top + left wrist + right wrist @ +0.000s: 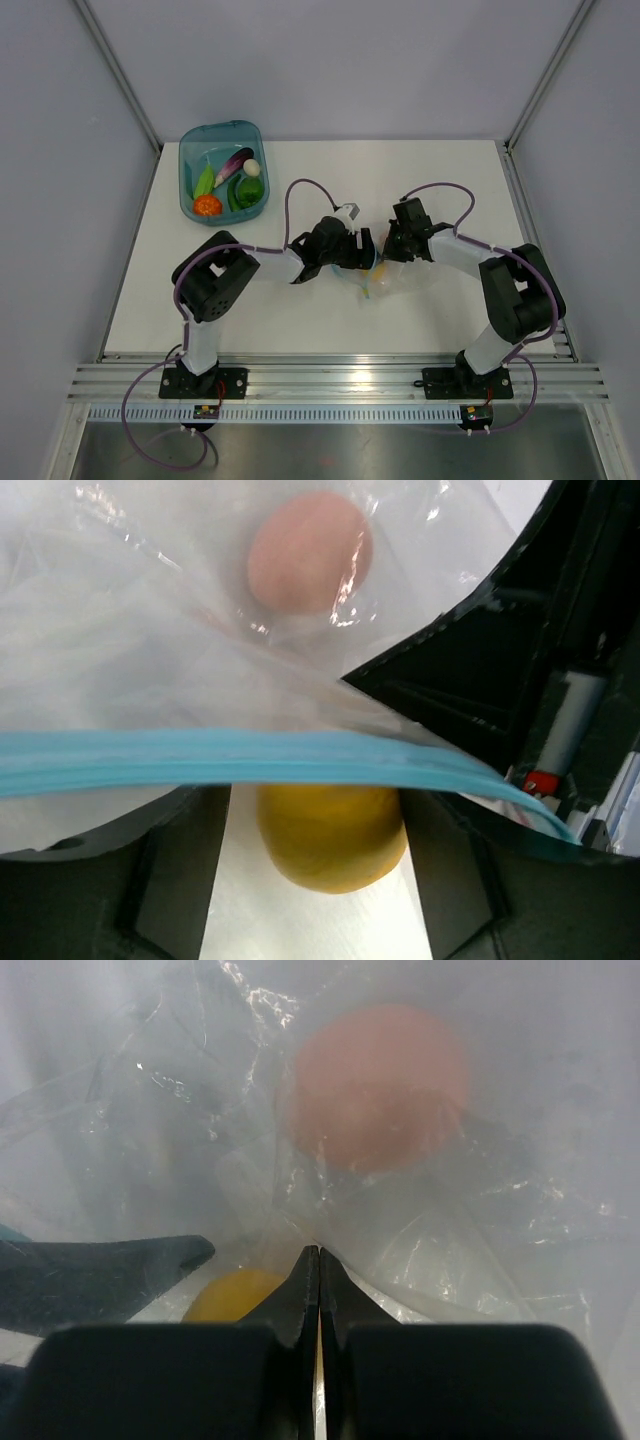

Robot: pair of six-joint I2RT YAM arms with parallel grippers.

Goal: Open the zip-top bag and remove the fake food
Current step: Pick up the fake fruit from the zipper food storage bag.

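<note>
1. Left gripper [362, 250] parted, astride lemon [330, 835]; zip strip [250, 758] crosswise over jaws.
2. Right gripper [393, 246] pinched shut, apparently on zip-top bag [388, 277] film.
3. Bag mid-table between both; mouth leftward, nearer left arm; egg [378, 1085] deeper.

Clear zip-top bag [150, 650], pinkish fake food [308, 552] inside

Nothing could be read: no legible text, label, brand or number showed on the zip-top bag [130, 660] or the teal tub [186, 192].
</note>
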